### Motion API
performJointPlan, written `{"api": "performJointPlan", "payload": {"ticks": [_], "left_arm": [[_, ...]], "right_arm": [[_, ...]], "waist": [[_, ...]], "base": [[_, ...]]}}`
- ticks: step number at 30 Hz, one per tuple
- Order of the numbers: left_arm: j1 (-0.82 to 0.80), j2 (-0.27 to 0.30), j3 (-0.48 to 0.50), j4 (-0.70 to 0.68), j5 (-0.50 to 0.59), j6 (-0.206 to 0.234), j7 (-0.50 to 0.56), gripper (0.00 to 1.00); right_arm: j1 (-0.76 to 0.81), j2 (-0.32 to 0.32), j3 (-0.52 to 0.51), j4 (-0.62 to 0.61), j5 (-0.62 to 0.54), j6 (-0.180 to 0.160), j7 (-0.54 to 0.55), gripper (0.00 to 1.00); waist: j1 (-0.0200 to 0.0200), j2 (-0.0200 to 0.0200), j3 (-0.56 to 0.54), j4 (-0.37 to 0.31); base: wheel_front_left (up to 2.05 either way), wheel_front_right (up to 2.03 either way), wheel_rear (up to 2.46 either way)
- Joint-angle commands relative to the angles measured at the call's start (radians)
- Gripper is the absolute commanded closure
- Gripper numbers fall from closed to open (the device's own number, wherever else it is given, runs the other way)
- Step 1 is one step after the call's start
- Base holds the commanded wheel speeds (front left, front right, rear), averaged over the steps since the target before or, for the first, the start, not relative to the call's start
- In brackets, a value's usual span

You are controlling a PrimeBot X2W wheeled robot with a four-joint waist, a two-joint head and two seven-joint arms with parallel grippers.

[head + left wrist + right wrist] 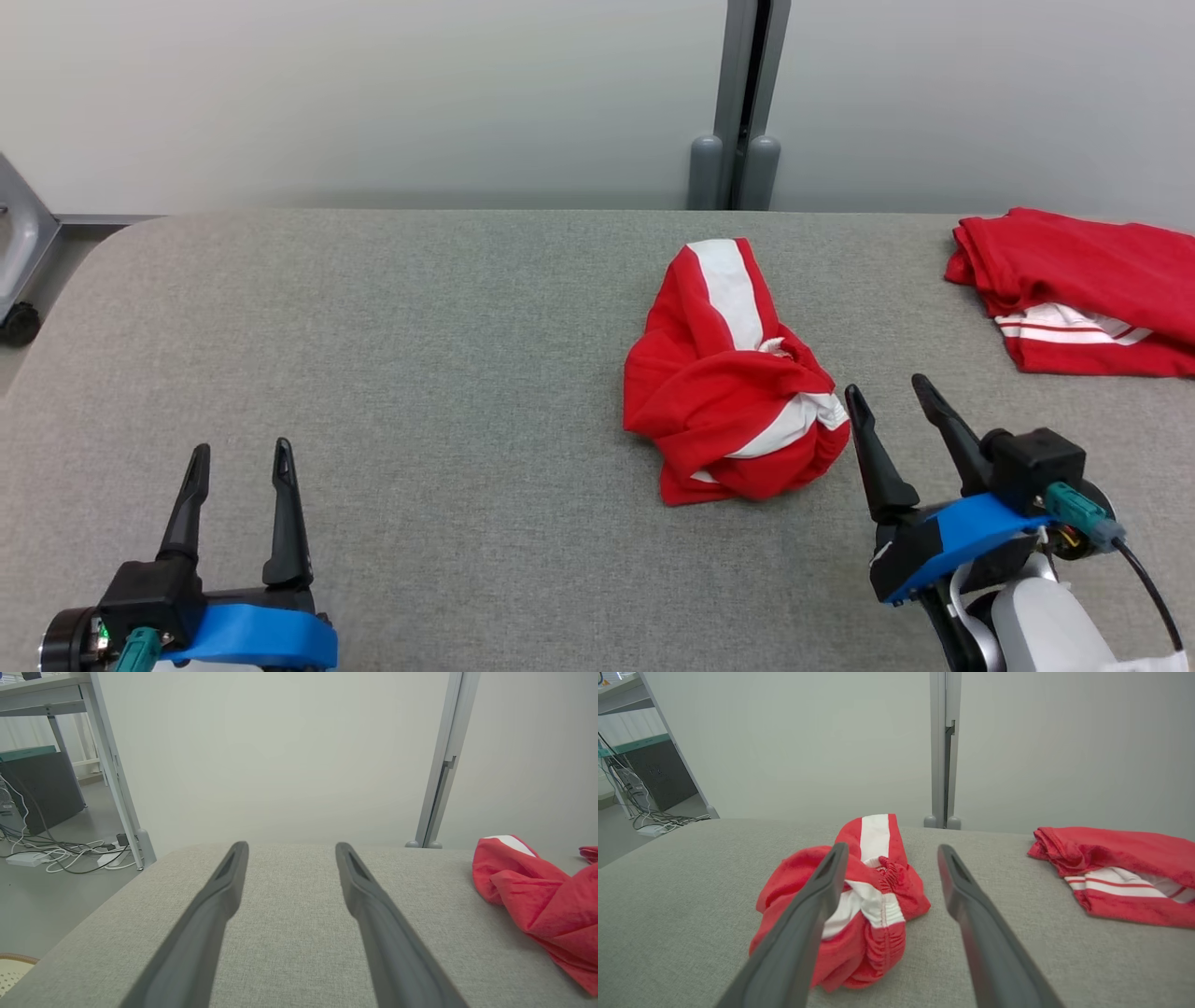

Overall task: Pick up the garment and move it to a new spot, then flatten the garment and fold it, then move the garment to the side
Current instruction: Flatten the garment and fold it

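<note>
Crumpled garment (pixel 733 392) right of centre on the grey worktop (pixel 420 355); left tool (pixel 242 446) and right tool (pixel 885 385) both spread apart, empty.
The garment, a bunched red heap with white bands, lies just beside the right tool's tips, with broad bare room to its left up to the rounded far corner. The worktop is grey woven fabric, backed by a pale wall (pixel 373 93) and grey post (pixel 747 103). A second red garment (pixel 1083 289), white-striped, lies flatter at the right edge.

At my two o'clock a folded red cloth with white stripes (pixel 1083 289) lies on the grey fabric-covered tabletop (pixel 420 355). At twelve a grey metal post (pixel 742 103) stands against the pale wall (pixel 373 93). At ten I see a black castor wheel (pixel 19 324) and tangled white and black floor cables (pixel 60 851).
</note>
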Motion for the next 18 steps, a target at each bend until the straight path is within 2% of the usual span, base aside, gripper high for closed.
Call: {"api": "performJointPlan", "payload": {"ticks": [1, 10, 18], "left_arm": [[-0.014, 0.000, 0.004, 0.002, 0.005, -0.001, -0.005, 0.00], [-0.035, -0.026, 0.000, 0.016, 0.018, -0.018, -0.005, 0.00], [-0.048, -0.044, 0.004, 0.028, 0.033, -0.029, -0.005, 0.00]], "right_arm": [[-0.016, -0.012, 0.005, 0.015, 0.003, 0.000, 0.005, 0.00], [-0.104, -0.060, 0.044, 0.243, 0.021, 0.000, -0.008, 0.00], [-0.180, -0.063, 0.095, 0.459, 0.063, 0.000, -0.051, 0.00]], "waist": [[0.0000, -0.0001, 0.004, 0.007], [0.0000, -0.0001, 0.030, 0.068], [0.0000, -0.0001, 0.044, 0.108]], "base": [[0.00, 0.00, 0.00], [0.00, 0.00, 0.00], [0.00, 0.00, 0.00]]}}
